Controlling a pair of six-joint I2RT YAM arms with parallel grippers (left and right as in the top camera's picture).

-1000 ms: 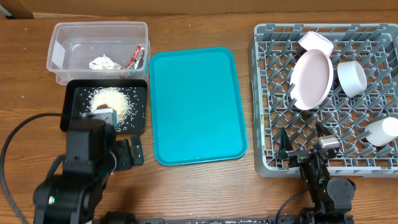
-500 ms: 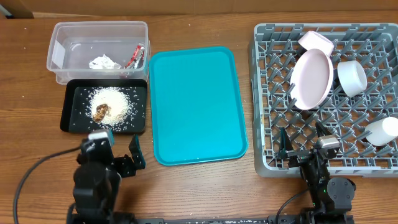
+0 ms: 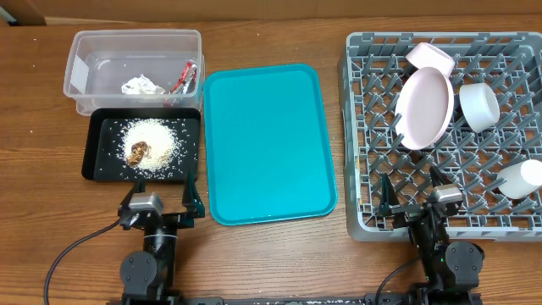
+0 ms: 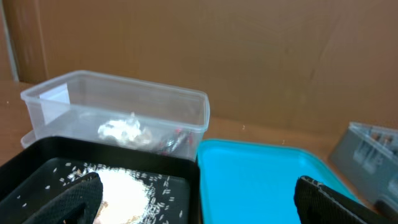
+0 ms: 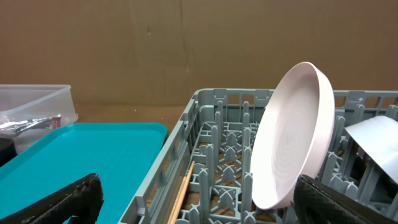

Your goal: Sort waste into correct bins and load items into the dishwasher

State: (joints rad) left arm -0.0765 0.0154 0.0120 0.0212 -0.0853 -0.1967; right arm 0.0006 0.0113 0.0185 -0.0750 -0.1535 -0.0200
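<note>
The clear tub [image 3: 135, 36] at the back left holds crumpled white paper [image 3: 141, 85] and a red-and-white wrapper [image 3: 182, 78]. In front of it, the black tray [image 3: 98, 166] carries white rice [image 3: 157, 137] and a brown scrap [image 3: 136, 152]. The grey dish rack [image 3: 474, 205] on the right holds an upright white plate [image 3: 425, 108], two bowls [image 3: 430, 58] [image 3: 478, 106] and a cup [image 3: 519, 180]. A chopstick [image 5: 182, 190] lies along the rack's left wall. My left gripper [image 3: 161, 202] stands open just before the black tray, empty. My right gripper [image 3: 415, 196] is open over the rack's front edge, also empty.
A large teal tray [image 3: 267, 144] lies between the bins and the rack, with nothing on it. Brown cardboard walls the back of the table. Both arms are held well above the table's front edge.
My left arm has come down a little and turned its gripper level, uncovering the rice and scrap. The right arm has not moved.
</note>
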